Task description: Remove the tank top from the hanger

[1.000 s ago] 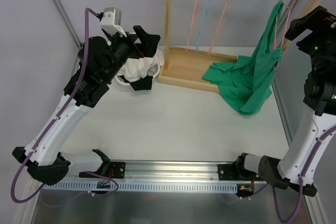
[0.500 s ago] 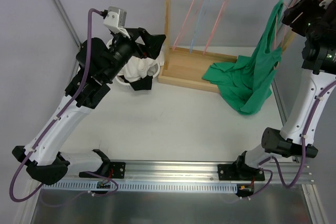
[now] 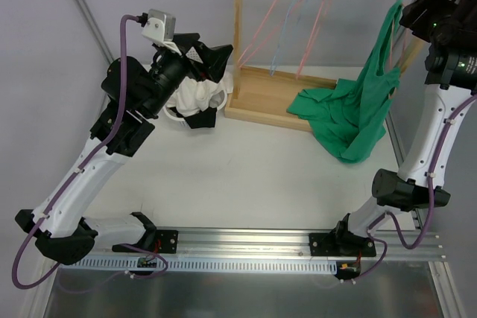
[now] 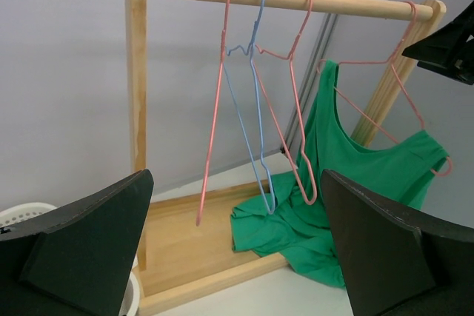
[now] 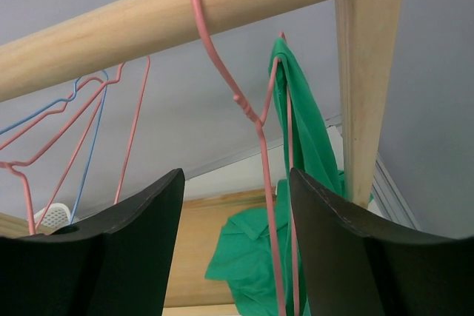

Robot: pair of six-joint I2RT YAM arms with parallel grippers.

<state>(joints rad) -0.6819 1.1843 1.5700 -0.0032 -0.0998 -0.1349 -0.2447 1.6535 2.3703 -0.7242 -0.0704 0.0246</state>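
The green tank top (image 3: 358,113) hangs on a pink hanger (image 5: 255,120) at the upper right of the overhead view, its hem heaped on the rack's wooden base (image 3: 261,98). The right gripper (image 5: 235,175), fingers apart, sits just below the hanger's neck. The left gripper (image 4: 235,179) is spread wide at the upper left.

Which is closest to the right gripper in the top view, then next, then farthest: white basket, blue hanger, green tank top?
From the right gripper:
1. green tank top, hanging right beside it at the rack's right end.
2. blue hanger, on the rail further left.
3. white basket, far left, beyond the rack.
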